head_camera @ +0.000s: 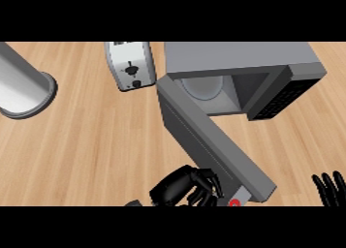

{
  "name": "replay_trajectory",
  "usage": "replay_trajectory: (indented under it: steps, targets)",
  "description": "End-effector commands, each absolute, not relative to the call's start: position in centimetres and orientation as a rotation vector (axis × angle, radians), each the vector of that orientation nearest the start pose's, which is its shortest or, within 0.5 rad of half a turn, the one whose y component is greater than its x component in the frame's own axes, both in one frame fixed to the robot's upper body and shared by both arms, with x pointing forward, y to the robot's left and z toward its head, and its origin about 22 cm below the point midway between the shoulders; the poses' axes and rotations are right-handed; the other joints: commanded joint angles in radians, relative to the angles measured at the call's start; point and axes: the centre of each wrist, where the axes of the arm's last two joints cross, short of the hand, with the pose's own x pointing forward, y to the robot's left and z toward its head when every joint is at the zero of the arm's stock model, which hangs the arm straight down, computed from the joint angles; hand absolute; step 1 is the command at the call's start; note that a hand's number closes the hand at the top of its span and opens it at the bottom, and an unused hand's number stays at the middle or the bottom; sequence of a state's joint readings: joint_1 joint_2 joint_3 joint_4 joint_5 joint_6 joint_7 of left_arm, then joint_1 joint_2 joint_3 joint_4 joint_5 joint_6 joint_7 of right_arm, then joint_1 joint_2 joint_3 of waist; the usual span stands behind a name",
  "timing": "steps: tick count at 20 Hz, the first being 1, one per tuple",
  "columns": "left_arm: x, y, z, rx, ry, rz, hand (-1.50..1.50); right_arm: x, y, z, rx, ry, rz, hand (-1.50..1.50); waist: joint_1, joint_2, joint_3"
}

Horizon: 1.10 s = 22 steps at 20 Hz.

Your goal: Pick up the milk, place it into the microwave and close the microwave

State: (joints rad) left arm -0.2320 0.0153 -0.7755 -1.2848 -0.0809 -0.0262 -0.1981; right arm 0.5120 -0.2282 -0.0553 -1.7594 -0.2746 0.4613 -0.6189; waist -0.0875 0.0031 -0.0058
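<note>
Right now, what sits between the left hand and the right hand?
In the head view, the free end of the open microwave door lies between the left hand and the right hand, close beside the left; then bare counter.

A kitchen: a wooden counter (82,145) carries an open-doored microwave (240,63) at its far edge, a toaster (130,65) beside it, and a steel canister (18,85) far left.

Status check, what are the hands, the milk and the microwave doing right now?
Left hand curled, apparently round the milk. Right hand open at lower right. Microwave door open, swung toward left hand.
</note>
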Motion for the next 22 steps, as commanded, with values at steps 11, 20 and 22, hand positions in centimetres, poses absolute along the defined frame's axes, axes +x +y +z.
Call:
replay_trajectory:
  steps: [11, 20, 22]
  targets:
    - [23.6, 0.3, 0.1, -0.408, -1.697, -0.706, 1.5, 10.2, -29.9, 5.0, 0.46, -1.944, 0.173, -1.5, -0.069, 0.019, -0.002]
    - [27.4, -0.6, 1.9, -0.295, -1.791, -0.612, 1.5, 10.4, -29.4, 7.4, 0.449, -1.941, 0.176, -1.5, -0.096, 0.033, 0.0]
    - [28.8, -0.9, 3.2, -0.277, -1.792, -0.584, 1.5, 10.3, -29.3, 7.7, 0.46, -1.927, 0.167, -1.5, -0.104, 0.035, 0.001]
